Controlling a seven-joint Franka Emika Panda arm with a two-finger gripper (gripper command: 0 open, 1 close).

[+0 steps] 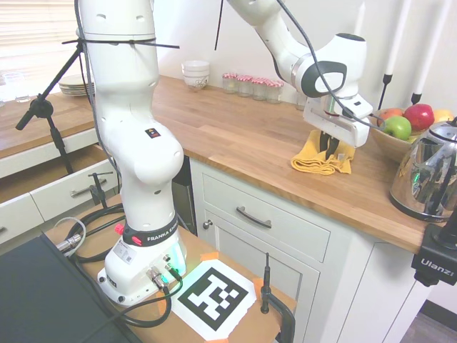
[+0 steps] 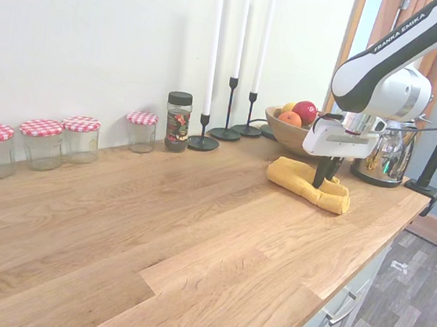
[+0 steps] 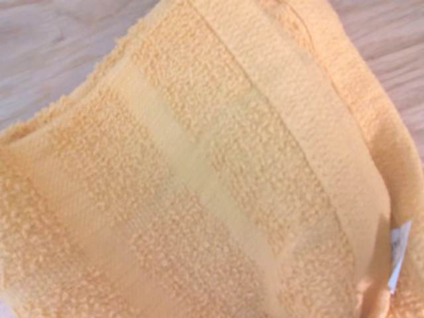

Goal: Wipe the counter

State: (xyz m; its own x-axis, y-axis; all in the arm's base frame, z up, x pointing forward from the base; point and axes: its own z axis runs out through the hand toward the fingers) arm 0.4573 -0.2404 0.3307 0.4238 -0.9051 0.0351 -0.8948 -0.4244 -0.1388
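My gripper (image 1: 329, 146) is down on the yellow towel (image 1: 314, 158), its dark fingers (image 2: 319, 173) pushed into the folds; I read them as pinching the cloth, though the tips are buried. The towel lies bunched on the wooden surface (image 2: 195, 232), near its front edge. In the wrist view the towel (image 3: 199, 172) fills almost everything, a white tag (image 3: 396, 255) at one edge. Just behind the towel sits a bowl of fruit (image 2: 296, 117), with a steel kettle (image 1: 427, 175) beside it. Further along the wall I see candlesticks (image 2: 232, 78), a spice jar (image 2: 178, 121) and checked-lid jars (image 2: 39, 143).
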